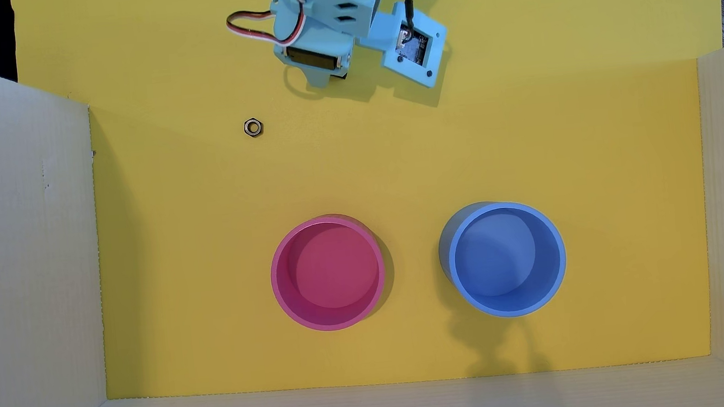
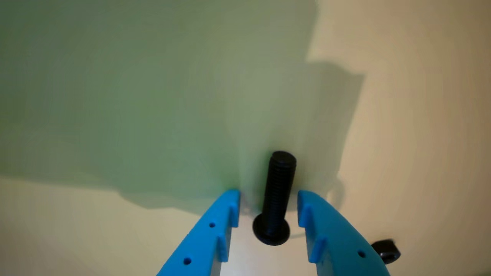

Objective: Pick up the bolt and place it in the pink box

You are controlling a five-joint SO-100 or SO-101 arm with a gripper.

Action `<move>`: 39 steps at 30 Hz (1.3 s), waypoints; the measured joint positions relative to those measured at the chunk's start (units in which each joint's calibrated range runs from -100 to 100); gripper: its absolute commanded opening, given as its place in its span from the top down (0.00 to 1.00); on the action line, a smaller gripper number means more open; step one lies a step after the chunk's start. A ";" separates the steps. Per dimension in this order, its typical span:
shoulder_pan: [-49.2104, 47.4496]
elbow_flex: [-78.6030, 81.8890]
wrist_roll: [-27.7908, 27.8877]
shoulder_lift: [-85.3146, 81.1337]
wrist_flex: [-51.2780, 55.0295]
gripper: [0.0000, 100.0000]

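Note:
In the wrist view the black bolt [image 2: 280,180] lies on its side on the yellow surface. My gripper [image 2: 268,195] is open, and its two blue fingers [image 2: 215,234] flank the bolt with a small gap on each side. In the overhead view the gripper [image 1: 324,80] points down at the top centre and hides the bolt. The pink box [image 1: 284,293] stands open and empty at lower centre, well away from the gripper.
A small grey hex nut [image 1: 253,127] lies left of the gripper; it also shows in the wrist view [image 2: 386,251] at lower right. A blue round container [image 1: 559,262] stands right of the pink box. White cardboard walls [image 1: 17,273] enclose the yellow floor on three sides.

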 measured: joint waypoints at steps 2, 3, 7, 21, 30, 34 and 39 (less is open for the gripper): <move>0.00 -1.35 0.00 1.53 0.09 0.98; 0.00 -2.07 0.00 2.37 0.09 0.99; 0.07 -3.78 0.00 4.41 0.51 0.99; 0.00 -5.14 -0.49 -4.07 0.86 0.99; 0.00 -18.56 -1.42 -13.39 10.88 0.99; -0.73 -28.47 -2.00 -9.32 14.73 0.99; -4.89 -42.79 -4.05 0.34 19.10 0.99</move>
